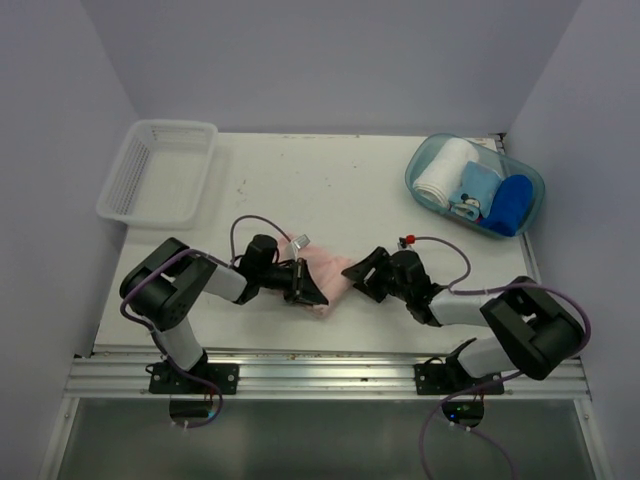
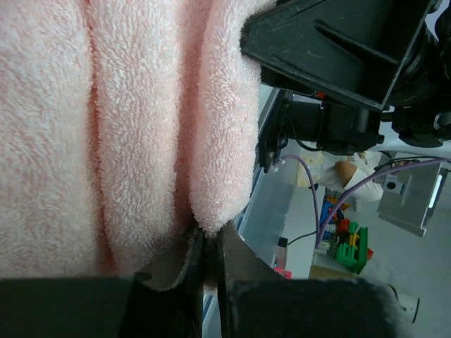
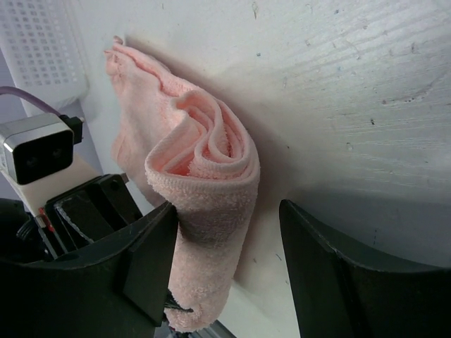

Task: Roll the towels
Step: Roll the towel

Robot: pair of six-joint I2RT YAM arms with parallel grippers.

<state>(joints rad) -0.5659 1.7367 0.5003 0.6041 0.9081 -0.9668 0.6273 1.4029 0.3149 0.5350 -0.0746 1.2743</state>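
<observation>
Left hand [image 1: 304, 284] pinches the pink towel [image 3: 204, 151]; right hand [image 3: 225, 211], open, touches its roll.

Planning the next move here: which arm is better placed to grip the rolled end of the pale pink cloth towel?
Probably the right. The right gripper stands open with the rolled end of the pale pink cloth towel against one finger; the left gripper is shut on the towel's edge.

We count one pink towel [image 1: 335, 276], one blue towel [image 1: 511, 203], one white towel [image 1: 443, 172], one printed cloth [image 1: 474, 193], one basket [image 1: 121, 181], one tub [image 1: 417, 171].
</observation>
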